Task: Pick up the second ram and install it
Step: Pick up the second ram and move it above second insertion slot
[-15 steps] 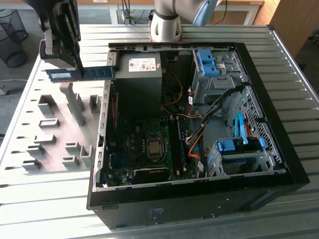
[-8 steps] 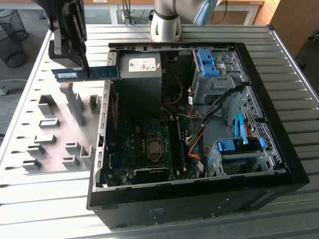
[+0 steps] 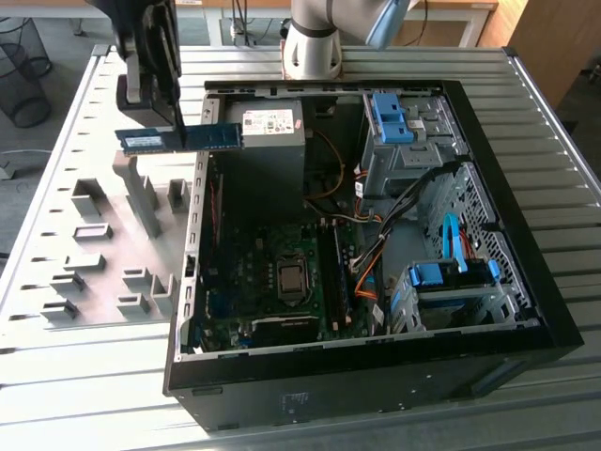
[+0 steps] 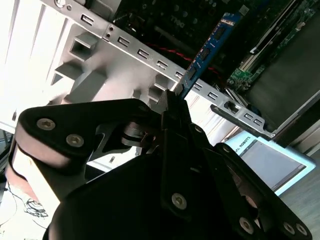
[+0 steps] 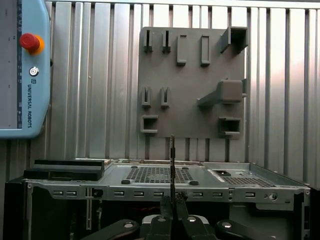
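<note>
While the gripper (image 3: 177, 120) hangs at the exterior view's left edge of the open computer case (image 3: 526, 282), it's clamped on the second ram (image 3: 218, 136). The stick is level in the air, next to the grey fixture plate (image 3: 103, 235).

In the second wrist view, the fingers (image 4: 172, 107) pinch near the middle and the blue stick (image 4: 205, 52) points into the case.

In the first wrist view, the ram (image 5: 172, 160) is edge-on, a thin upright line against the case wall (image 5: 150, 192).
</note>
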Action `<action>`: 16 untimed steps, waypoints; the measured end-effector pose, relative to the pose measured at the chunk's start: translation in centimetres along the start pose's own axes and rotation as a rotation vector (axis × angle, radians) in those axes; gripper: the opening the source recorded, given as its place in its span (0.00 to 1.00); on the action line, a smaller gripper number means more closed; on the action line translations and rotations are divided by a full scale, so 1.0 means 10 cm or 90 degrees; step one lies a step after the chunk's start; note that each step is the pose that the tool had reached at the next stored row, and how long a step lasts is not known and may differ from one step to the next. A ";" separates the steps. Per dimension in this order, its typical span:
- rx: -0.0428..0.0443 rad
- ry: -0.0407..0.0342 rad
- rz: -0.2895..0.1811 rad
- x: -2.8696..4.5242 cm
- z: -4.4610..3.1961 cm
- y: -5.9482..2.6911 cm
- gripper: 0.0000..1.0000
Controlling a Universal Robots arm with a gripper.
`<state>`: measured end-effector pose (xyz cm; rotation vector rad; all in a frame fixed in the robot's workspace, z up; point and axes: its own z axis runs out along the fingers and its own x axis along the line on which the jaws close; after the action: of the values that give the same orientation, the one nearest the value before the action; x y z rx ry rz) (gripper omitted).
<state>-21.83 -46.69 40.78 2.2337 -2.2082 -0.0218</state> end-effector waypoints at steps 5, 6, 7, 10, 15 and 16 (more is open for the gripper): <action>0.0000 0.0000 0.000 0.001 -0.001 -0.112 0.14; 0.0000 0.0000 0.000 0.002 -0.001 -0.136 0.14; 0.0000 0.0000 0.000 0.002 -0.001 -0.157 0.14; 0.0000 0.0000 0.000 0.003 -0.002 -0.217 0.14; 0.0000 0.0000 0.000 0.004 -0.003 -0.319 0.14; 0.0000 0.0000 0.000 0.004 -0.003 -0.339 0.14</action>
<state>-18.43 -46.69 40.78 2.2338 -2.2081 -0.0219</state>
